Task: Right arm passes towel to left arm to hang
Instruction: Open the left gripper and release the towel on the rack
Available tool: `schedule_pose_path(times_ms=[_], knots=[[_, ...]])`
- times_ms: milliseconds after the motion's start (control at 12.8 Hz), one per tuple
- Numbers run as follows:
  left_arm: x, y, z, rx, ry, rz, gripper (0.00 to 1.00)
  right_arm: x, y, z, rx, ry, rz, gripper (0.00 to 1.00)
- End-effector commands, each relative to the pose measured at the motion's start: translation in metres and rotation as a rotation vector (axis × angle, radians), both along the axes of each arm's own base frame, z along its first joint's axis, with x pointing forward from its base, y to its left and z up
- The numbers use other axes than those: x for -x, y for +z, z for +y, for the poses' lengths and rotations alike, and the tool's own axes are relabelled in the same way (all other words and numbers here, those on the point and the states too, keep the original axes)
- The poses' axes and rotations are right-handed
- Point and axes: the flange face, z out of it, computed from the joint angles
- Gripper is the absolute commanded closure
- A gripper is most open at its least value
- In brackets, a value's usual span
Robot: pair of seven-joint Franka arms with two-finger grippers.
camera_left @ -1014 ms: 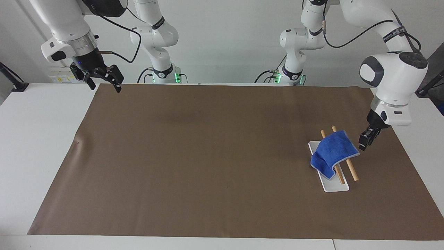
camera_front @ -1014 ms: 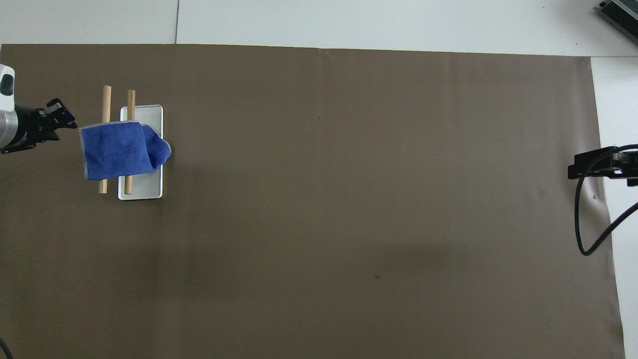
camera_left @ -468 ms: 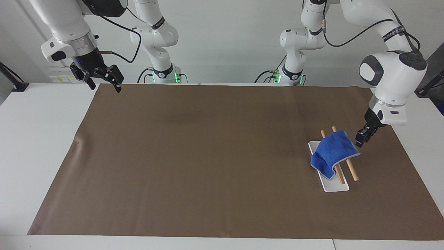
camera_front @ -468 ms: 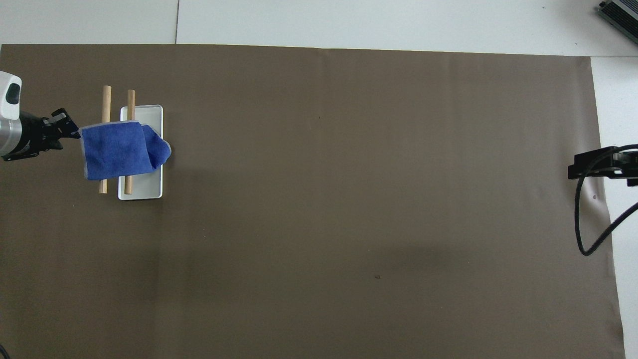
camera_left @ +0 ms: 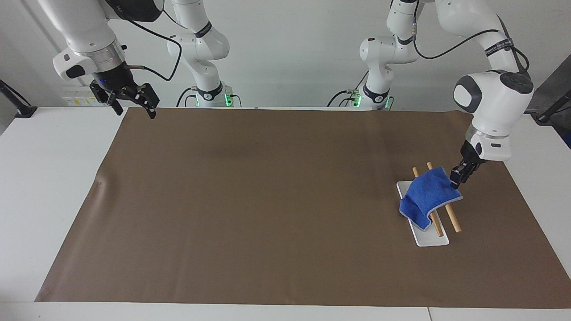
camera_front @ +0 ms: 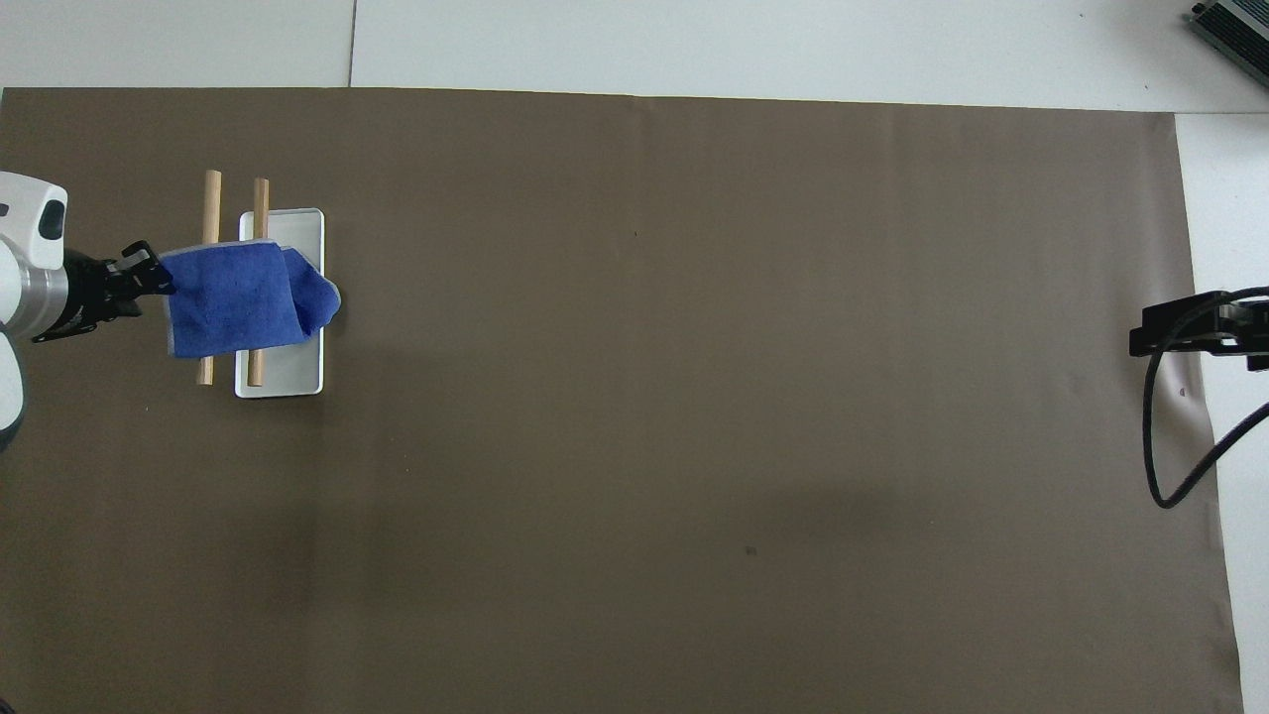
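Towel (camera_left: 429, 196) first: bright blue, draped across two wooden rods (camera_left: 450, 216) on a white tray (camera_left: 430, 240), toward the left arm's end of the table, one end drooping onto the tray. Left gripper (camera_left: 458, 177) sits right at the towel's raised edge, the one away from the tray, fingers partly closed; whether they actually pinch the cloth, I cannot tell. From above, the same gripper (camera_front: 149, 281) touches the towel's (camera_front: 233, 300) edge just beside the outer rod (camera_front: 209, 206). Moving outward, brown paper (camera_left: 267, 200) covers the table. Right gripper (camera_left: 131, 101) waits over the paper's edge at the right arm's end, fingers spread wide, holding nothing.
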Motion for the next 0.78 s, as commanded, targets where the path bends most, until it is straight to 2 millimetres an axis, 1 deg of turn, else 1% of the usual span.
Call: schedule_pose_path(times_ms=[0, 78, 234, 468, 702], knots=[[-0.002, 0.018, 0.003, 0.027, 0.022, -0.053, 0.55, 0.006, 0.0, -0.001, -0.02, -0.009, -0.011, 0.0], [-0.007, 0.024, 0.007, 0.029, 0.028, -0.06, 0.55, 0.006, 0.0, -0.001, -0.021, -0.009, -0.011, 0.0], [-0.015, 0.035, 0.007, 0.025, 0.015, -0.034, 0.55, 0.006, 0.0, -0.001, -0.021, -0.009, -0.011, 0.0], [-0.028, 0.058, 0.005, 0.019, -0.011, 0.041, 0.55, 0.006, 0.0, -0.001, -0.021, -0.009, -0.011, 0.0], [-0.034, 0.082, 0.0, 0.012, -0.022, 0.117, 0.56, 0.006, 0.0, -0.001, -0.02, -0.009, -0.011, 0.0]])
